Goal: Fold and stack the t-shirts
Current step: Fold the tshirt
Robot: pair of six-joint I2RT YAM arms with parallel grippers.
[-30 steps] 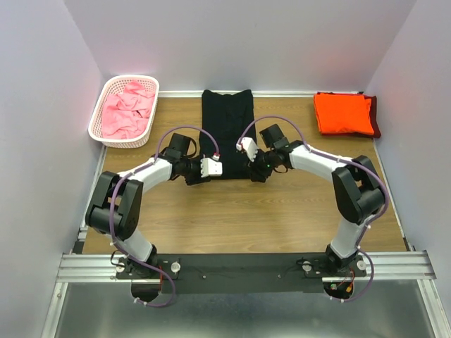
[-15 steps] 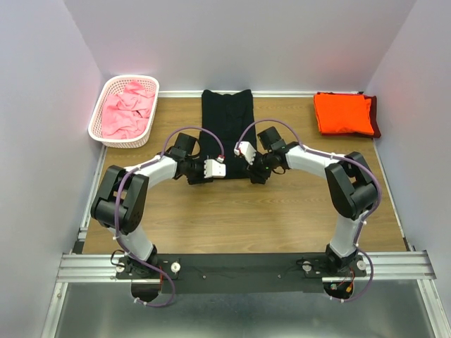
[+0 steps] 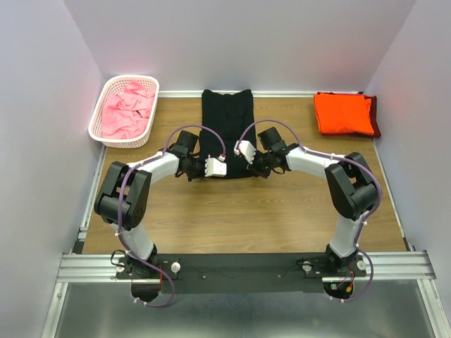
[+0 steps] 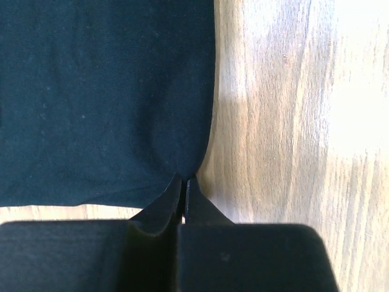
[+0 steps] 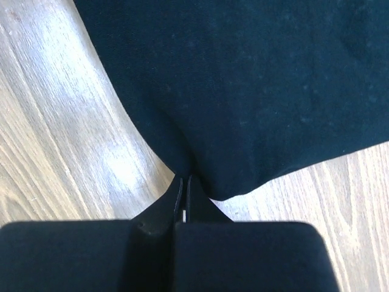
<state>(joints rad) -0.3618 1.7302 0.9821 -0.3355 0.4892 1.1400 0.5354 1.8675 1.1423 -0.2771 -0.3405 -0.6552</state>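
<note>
A black t-shirt (image 3: 225,127) lies flat as a long strip at the back centre of the table. My left gripper (image 3: 201,173) is shut on its near left corner. In the left wrist view the fingertips (image 4: 183,177) pinch the cloth (image 4: 103,91) at that corner. My right gripper (image 3: 252,172) is shut on the near right corner; in the right wrist view the cloth (image 5: 255,79) puckers into the closed tips (image 5: 185,177). A folded orange t-shirt (image 3: 343,113) rests on a maroon one (image 3: 376,121) at the back right. Pink t-shirts (image 3: 128,111) lie crumpled in the basket.
The white lattice basket (image 3: 97,120) stands at the back left corner. Grey walls close in the table on the left, back and right. Bare wooden tabletop (image 3: 239,218) stretches between the shirt and the arm bases.
Both grippers have gone from open to shut, each taking hold of a near corner of the black t-shirt. Both wrists shifted slightly towards the shirt's near edge.
</note>
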